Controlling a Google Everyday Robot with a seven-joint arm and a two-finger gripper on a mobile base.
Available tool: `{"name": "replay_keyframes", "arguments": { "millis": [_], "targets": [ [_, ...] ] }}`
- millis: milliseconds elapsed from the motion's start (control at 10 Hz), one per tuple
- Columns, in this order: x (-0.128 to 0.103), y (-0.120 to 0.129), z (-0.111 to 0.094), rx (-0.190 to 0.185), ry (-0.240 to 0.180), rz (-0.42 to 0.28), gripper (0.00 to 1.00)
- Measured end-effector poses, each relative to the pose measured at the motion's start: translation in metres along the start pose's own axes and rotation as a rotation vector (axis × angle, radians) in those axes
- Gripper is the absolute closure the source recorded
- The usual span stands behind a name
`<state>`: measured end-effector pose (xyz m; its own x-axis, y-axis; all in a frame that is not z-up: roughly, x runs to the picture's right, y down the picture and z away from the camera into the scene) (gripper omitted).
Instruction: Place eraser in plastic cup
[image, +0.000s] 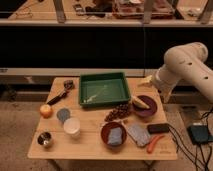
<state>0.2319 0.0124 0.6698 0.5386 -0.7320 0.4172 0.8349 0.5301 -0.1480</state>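
The black eraser (158, 128) lies flat near the right edge of the wooden table (90, 150). The white plastic cup (71, 127) stands upright at the front left. My white arm (187, 67) reaches in from the right. My gripper (147, 81) hangs over the table's back right corner, just right of the green tray and above the purple bowl. It is well back from the eraser and far right of the cup. It appears to hold nothing.
A green tray (104, 89) sits at the back centre. A purple bowl with a banana (142, 105), grapes (117, 112), a red bowl with a grey sponge (114, 135), a grey pad (138, 134), an orange carrot piece (154, 143), a metal cup (45, 139) and an orange fruit (46, 110) surround it.
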Motion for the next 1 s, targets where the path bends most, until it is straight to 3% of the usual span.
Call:
{"name": "replay_keyframes", "arguments": {
  "millis": [200,300,500,800,1000],
  "targets": [
    [0.001,0.006,0.011,-0.051,-0.021,-0.001,0.20],
    [0.005,0.020,0.025,-0.096,-0.034,0.012,0.20],
    [0.006,0.047,0.041,-0.139,-0.065,0.042,0.20],
    [0.001,0.092,0.064,-0.182,-0.139,0.103,0.20],
    [-0.004,0.103,0.074,-0.194,-0.174,0.133,0.20]
  ]
}}
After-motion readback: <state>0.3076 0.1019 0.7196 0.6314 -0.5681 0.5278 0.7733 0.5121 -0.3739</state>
